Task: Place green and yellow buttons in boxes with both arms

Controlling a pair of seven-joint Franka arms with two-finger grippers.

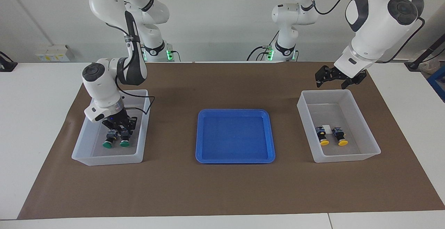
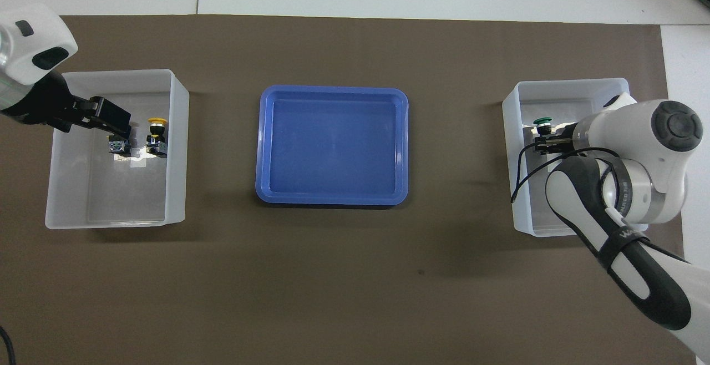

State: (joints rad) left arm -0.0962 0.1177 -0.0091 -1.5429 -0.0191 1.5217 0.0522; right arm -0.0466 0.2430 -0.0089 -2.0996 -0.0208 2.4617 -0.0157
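Facing view: both green buttons [image 1: 116, 142] lie in the box [image 1: 108, 156] at 9 o'clock. The right claw [image 1: 119, 128] sits low over them, fingers closed on one. Both yellow buttons [image 1: 332, 136] lie in the box [image 1: 361, 116] at 3 o'clock. The left claw [image 1: 334, 78] hangs open above that box's rim at 12 o'clock.

Overhead view: blue tray [image 2: 331, 99] on the table [image 2: 355, 276] at centre is empty. One green cap shows beside the right arm.

Risk: a right-claw finger could snag the other green button while lifting, tipping it.

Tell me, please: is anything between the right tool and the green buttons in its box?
Nothing visible. The right tool is down inside the box, directly over the two green buttons, with nothing else in that box.
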